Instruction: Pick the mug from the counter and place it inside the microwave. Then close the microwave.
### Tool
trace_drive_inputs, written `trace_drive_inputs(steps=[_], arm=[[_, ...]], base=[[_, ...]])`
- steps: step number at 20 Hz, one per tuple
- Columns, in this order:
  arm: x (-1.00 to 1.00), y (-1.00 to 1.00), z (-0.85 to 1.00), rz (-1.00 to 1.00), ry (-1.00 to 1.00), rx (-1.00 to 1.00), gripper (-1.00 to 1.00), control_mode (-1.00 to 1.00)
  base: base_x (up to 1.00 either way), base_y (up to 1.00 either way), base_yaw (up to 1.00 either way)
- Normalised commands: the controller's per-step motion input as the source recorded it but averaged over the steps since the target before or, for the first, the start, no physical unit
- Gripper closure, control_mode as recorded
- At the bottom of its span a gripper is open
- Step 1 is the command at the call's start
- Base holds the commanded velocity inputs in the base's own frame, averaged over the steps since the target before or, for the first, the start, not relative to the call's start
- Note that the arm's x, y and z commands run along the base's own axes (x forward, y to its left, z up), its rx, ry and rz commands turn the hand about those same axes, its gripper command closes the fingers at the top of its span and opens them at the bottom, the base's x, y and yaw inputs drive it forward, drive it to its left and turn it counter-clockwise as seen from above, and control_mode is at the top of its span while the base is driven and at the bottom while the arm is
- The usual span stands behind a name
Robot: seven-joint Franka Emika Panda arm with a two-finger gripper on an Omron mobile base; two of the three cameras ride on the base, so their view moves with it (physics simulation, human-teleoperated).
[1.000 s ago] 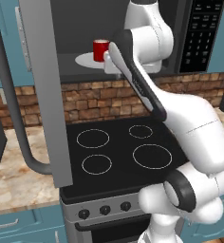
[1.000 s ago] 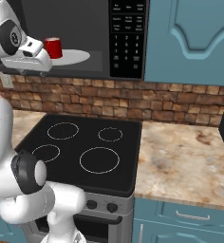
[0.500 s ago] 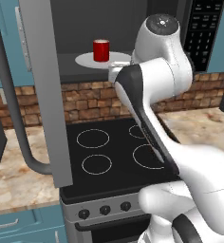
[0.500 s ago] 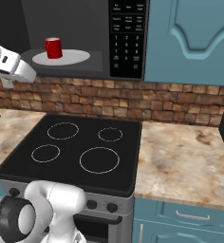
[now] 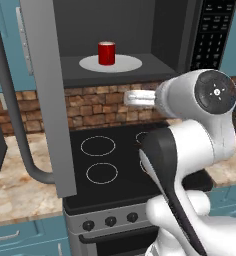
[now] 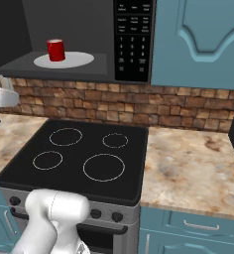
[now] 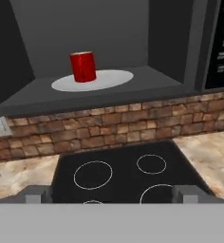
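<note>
Looking left to right, you lose the top of the microwave door [image 5: 47,95] to the frame edge in the left base view; its long grey handle [image 5: 15,115] curves down in front of the counter [image 5: 20,192] and hides part of it. A dark boxy thing at the far left edge is cut off, can't tell what it is.

Mug [image 5: 106,53] sits upright on the white round turntable [image 5: 121,63] inside the microwave [image 6: 74,39], left of the plate's centre, nothing touching it. Red cylinder, smooth; its inside isn't visible from these angles. Cavity walls dark grey and flat, back corners hard to read.

Door swung fully open to the left, so the cavity mouth is unobstructed in front. Open air between the cavity floor and the black glass stovetop [image 6: 79,158], with a brick backsplash [image 6: 139,106] behind.

Gripper [image 7: 111,192] hangs out in front of the stove, well apart from the mug, pointing at the cavity. Jaws spread wide with nothing between them; you see just the fingertips [image 7: 35,193] at the bottom of the hand view.

Arm bulk blocks the right half of the stovetop in the left base view. Keypad panel [image 6: 134,39] is legible as buttons only, labels too small. Speckled counter to the right is bare up to a dark object cut off at the right edge.
</note>
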Motion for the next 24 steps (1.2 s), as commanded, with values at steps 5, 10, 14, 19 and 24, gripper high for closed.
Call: trace_drive_inputs(steps=[5, 10, 14, 19, 24], arm=[[-0.74, 0.04, 0.03, 0.15, -0.21, 0.0, -1.0, -1.0], [-0.78, 0.06, 0.12, 0.12, -0.2, 0.0, -1.0, -1.0], [-0.81, 0.12, 0.17, 0.09, -0.21, 0.0, -1.0, -1.0], [-0.83, 0.07, 0.1, 0.05, -0.19, 0.0, -1.0, -1.0], [-0.96, 0.07, -0.01, 0.0, -0.12, 0.0, -1.0, -1.0]], base=[[0.0, 0.0, 0.0], [0.0, 0.0, 0.0], [0.0, 0.0, 0.0], [0.0, 0.0, 0.0], [0.0, 0.0, 0.0]])
